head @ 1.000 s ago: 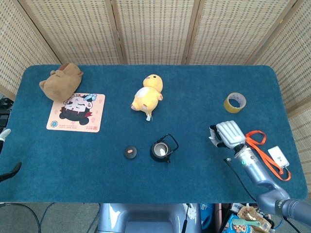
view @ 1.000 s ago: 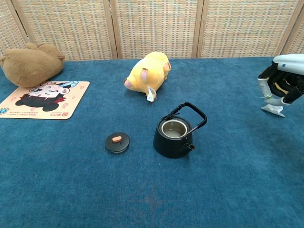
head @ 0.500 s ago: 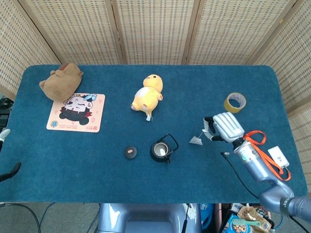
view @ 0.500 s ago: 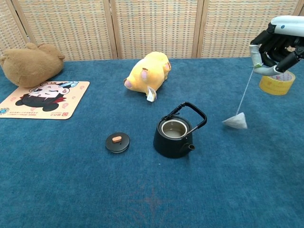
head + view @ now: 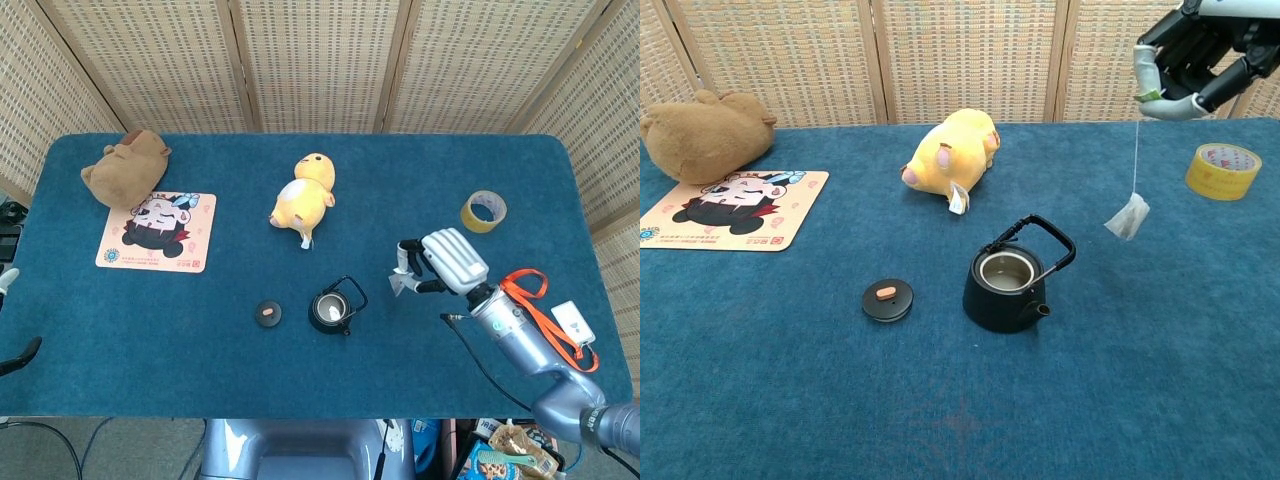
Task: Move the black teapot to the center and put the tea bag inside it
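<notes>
one tea bag (image 5: 1127,217) dangles on string pinched by right hand (image 5: 1192,52), seemingly right of teapot (image 5: 1011,283).

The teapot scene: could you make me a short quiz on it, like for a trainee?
1. True or false: the lid sits on the teapot.
2. What hangs on a string from the right hand?
3. The tape roll lies: A) beside the mat, B) at the table's right, C) inside the teapot.

Key: 1 false, it lies beside the open teapot. 2 the tea bag, dangling clear of the table. 3 B.
</notes>
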{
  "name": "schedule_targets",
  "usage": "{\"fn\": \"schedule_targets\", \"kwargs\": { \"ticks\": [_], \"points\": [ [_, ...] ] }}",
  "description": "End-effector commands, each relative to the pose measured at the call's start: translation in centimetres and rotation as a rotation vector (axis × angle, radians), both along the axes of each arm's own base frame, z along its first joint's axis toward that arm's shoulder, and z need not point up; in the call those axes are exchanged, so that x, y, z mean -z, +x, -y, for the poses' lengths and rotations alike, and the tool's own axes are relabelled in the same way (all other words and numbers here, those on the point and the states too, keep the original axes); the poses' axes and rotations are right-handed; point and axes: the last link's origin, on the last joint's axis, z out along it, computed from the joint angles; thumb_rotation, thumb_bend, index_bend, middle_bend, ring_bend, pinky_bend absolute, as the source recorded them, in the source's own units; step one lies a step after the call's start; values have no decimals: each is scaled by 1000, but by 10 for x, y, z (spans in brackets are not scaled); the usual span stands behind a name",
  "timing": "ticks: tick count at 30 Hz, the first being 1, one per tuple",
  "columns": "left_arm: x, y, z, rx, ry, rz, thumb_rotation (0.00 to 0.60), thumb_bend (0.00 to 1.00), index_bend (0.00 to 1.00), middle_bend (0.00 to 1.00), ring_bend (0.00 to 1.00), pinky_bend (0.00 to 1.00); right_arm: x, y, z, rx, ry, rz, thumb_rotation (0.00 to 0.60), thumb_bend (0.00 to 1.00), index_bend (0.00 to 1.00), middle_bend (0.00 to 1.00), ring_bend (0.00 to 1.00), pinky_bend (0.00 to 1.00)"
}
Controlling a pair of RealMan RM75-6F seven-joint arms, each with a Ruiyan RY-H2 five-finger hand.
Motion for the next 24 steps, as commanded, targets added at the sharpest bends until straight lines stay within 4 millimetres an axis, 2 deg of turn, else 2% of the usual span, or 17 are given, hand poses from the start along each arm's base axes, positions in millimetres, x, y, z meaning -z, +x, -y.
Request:
{"fn": "schedule_targets", "kwargs": {
  "ticks": [1,10,24],
  "points": [
    [0,0,0,-1,-1,1,600,315,0,0,0,0,-5,12,1,-27,15,29,600,757,700,841,802,888],
    [2,-2,0,-5,-7,0,600,315,0,0,0,0,-11,36,0,-71,66,79,600,758,700,841,802,888],
    [3,-5,0,-10,-12,0,600,314,0,0,0,0,1,59,-5,-123,136,98,600,757,700,841,802,888]
  ]
}}
